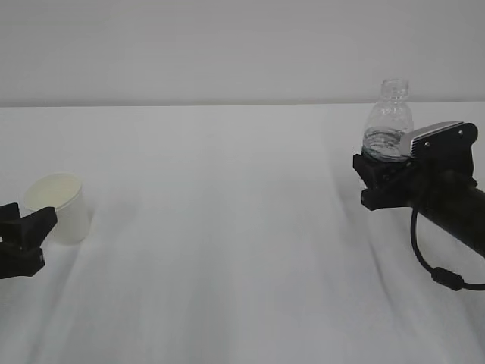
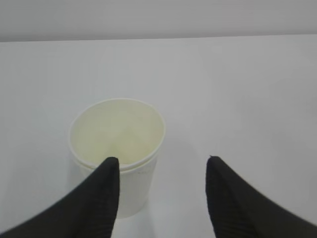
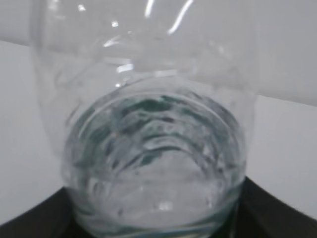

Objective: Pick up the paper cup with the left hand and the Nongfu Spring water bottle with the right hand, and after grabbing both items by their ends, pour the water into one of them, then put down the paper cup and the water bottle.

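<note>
far left of the exterior view: the left hand (image 1: 26, 231) sits low at the frame edge, black fingers apart. the paper cup (image 1: 58, 206) stands upright on the white worktop (image 1: 227, 227) just beside and behind it, cream inside showing, rim rolled. left wrist view: the paper cup (image 2: 118, 148) lies off to the left of the gap rather than centred in it; the left finger (image 2: 101, 198) overlaps the cup's near rim, whether it touches i cannot tell; the other finger stands apart from the cup with bare worktop (image 2: 237, 99) between. no grip on the cup visible. middle of the worktop bare white, faint creases in the cover. right side: the right hand (image 1: 385, 176), black with a silver-grey plate on top and a loose cable looping below, is clamped on the lower body of the nongfu spring water bottle (image 1: 389, 125). the bottle stands upright, neck open, no cap; whether its base rests on the worktop cannot be told, since the hand hides it. the label is hidden. right wrist view: the nongfu spring water bottle (image 3: 148, 124) fills the frame, the water (image 3: 153, 173) pooled in its lower part, surface rippled with greenish glints; black hand parts show at both bottom corners against the bottle's sides.
</note>
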